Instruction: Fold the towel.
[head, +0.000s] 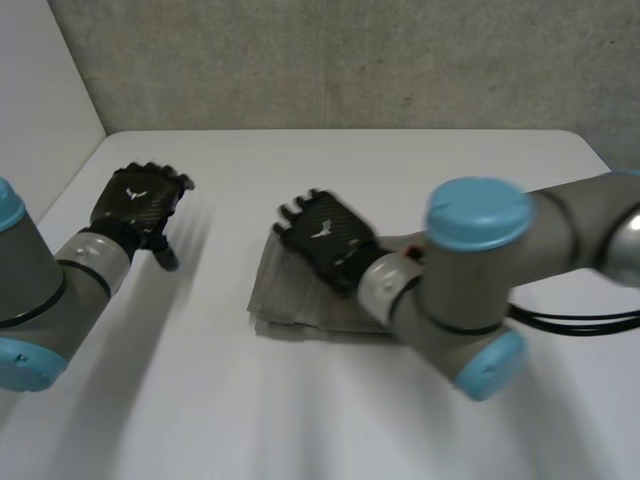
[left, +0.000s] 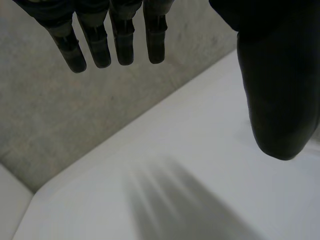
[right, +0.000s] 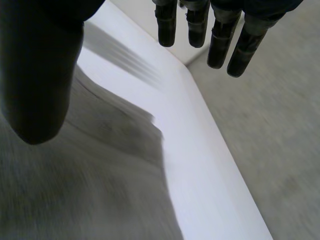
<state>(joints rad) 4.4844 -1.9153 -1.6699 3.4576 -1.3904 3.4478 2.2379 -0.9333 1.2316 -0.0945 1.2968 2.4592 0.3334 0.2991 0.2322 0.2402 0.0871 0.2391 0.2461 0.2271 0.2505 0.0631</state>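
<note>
The towel (head: 300, 300) lies mid-counter, doubled into a small grey pad. It looks soft, light and limp, likely to sag and to slide on the smooth counter (head: 420, 170). A pinch at a corner or the left edge seems best. The right robot hand (head: 325, 238) is over its far part, fingers straight, thumb apart, holding nothing. The left robot hand (head: 135, 205) hangs spread and empty, well left. There is bare room on every side.

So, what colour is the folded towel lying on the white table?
The folded cloth towel is plain grey, without pattern; the head view shows it best.
</note>
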